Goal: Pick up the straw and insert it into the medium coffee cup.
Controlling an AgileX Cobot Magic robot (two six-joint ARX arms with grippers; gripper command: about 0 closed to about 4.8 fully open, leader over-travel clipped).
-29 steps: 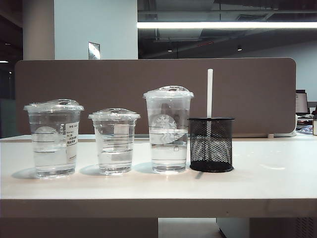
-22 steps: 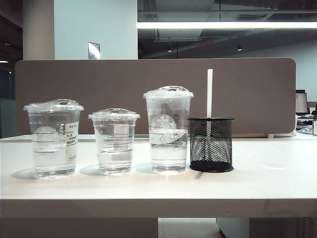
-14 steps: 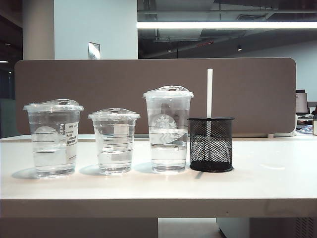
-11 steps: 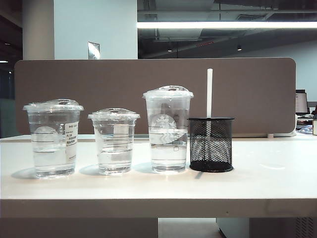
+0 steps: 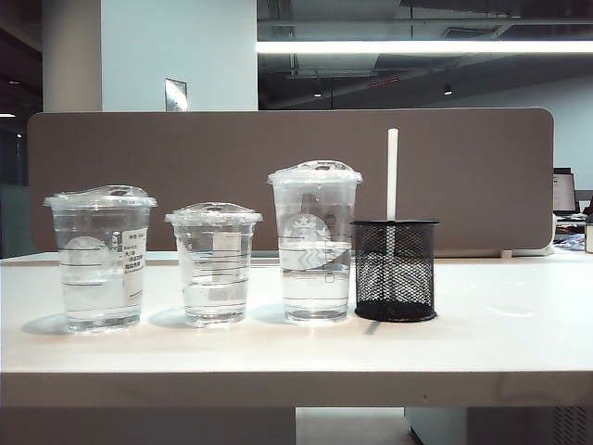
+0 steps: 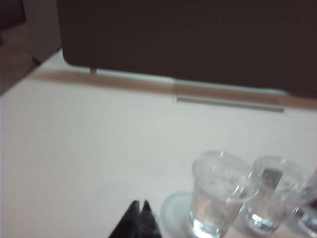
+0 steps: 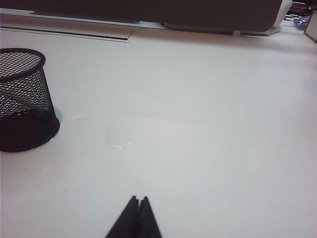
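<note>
The straw (image 5: pixel 392 176) stands upright in a black mesh holder (image 5: pixel 396 271) at the right end of a row of clear lidded cups. The medium coffee cup (image 5: pixel 100 260), wide with a white sticker, is at the left end of that row. Neither arm shows in the exterior view. In the left wrist view my left gripper (image 6: pixel 139 204) is shut and empty over bare table, with the medium coffee cup (image 6: pixel 218 193) a short way off to one side. My right gripper (image 7: pixel 138 199) is shut and empty, well apart from the mesh holder (image 7: pixel 22 99).
A short clear cup (image 5: pixel 214 264) and a tall clear cup with a bold white logo (image 5: pixel 315 243) stand between the medium cup and the holder. A brown divider panel (image 5: pixel 287 176) runs along the table's far edge. A small wet ring (image 7: pixel 119 136) marks the white table (image 5: pixel 500 343).
</note>
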